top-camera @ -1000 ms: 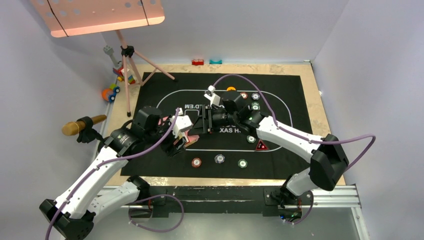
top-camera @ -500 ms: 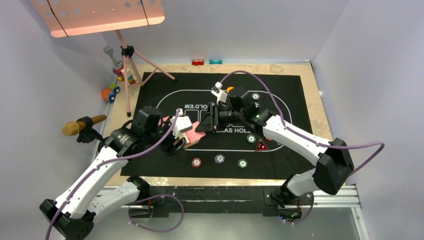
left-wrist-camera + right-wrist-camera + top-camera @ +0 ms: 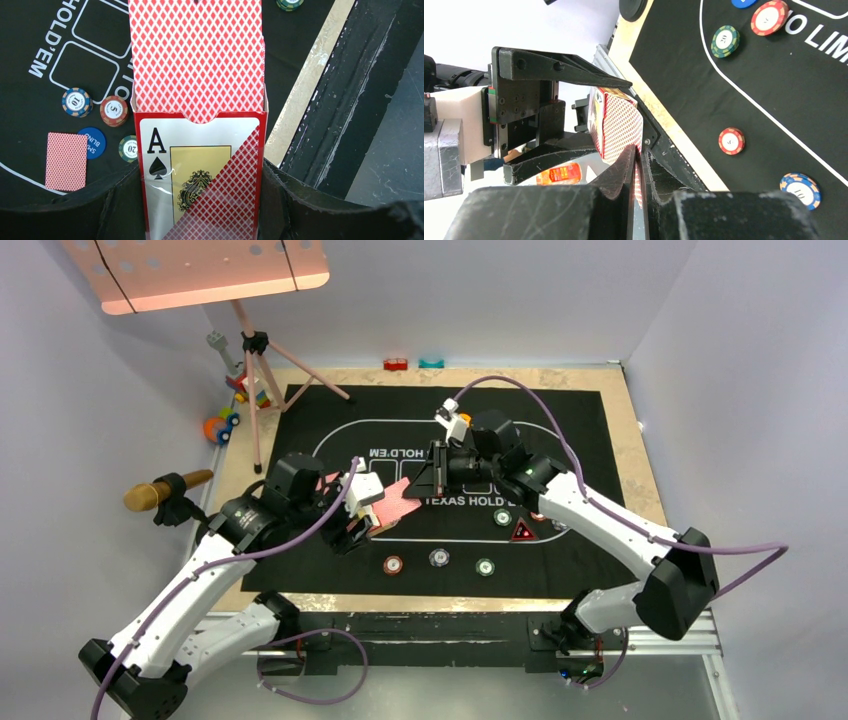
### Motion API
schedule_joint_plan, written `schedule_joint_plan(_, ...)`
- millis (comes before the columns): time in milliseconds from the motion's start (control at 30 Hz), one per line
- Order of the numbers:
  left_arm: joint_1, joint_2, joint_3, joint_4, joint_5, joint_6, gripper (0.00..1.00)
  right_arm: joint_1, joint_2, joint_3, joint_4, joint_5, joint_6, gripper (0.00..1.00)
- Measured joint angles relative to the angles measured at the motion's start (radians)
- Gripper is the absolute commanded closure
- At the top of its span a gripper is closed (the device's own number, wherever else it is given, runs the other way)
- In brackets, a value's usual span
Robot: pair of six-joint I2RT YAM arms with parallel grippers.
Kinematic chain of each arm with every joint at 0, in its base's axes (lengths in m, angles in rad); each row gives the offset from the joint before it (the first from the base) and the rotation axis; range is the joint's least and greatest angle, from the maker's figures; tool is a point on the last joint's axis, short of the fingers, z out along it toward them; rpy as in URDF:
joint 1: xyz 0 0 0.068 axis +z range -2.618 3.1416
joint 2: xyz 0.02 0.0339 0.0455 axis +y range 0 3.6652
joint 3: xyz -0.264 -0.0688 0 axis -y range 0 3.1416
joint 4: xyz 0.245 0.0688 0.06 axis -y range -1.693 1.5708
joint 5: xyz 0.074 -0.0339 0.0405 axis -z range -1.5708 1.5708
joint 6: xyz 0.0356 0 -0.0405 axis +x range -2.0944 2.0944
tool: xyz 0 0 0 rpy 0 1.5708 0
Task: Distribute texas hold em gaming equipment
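The left gripper [image 3: 358, 520] is clamped on an open card box [image 3: 200, 175] with an ace of spades printed on its front, held above the near-left part of the black poker mat [image 3: 570, 405]. A red-backed card [image 3: 196, 55] sticks partway out of the box mouth. The right gripper [image 3: 432, 472] reaches in from the right with its jaws pinched nearly together on the free end of that card; in the right wrist view the thin card edge [image 3: 638, 175] sits between the two fingers. Another red-backed card [image 3: 66, 161] lies face down on the mat beside a blue round button [image 3: 94, 142] and three chips [image 3: 114, 111]. Near the mat's near edge lie a red chip [image 3: 393, 564], a blue chip [image 3: 438, 558], a green chip [image 3: 485, 566] and a red-black triangular marker [image 3: 522, 531]
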State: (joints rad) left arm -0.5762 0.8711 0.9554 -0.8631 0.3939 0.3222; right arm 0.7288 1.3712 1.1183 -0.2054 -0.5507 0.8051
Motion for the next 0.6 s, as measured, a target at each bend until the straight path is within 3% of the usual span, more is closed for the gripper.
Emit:
schedule_joint_plan(100, 0.000, -0.003, 0.000, 0.001, 0.000, -0.001, 0.84, -0.013, -0.016, 0.008, -0.022, 0.010, -0.006, 1.00)
schedule_joint_plan(400, 0.000, -0.016, -0.005, 0.002, 0.000, -0.007, 0.88, -0.092, -0.048, 0.021, -0.023, -0.016, 0.007, 1.00)
schedule_joint_plan(600, 0.000, -0.010, -0.005, 0.000, 0.001, -0.007, 0.93, -0.240, -0.074, 0.021, 0.010, -0.048, 0.025, 1.00)
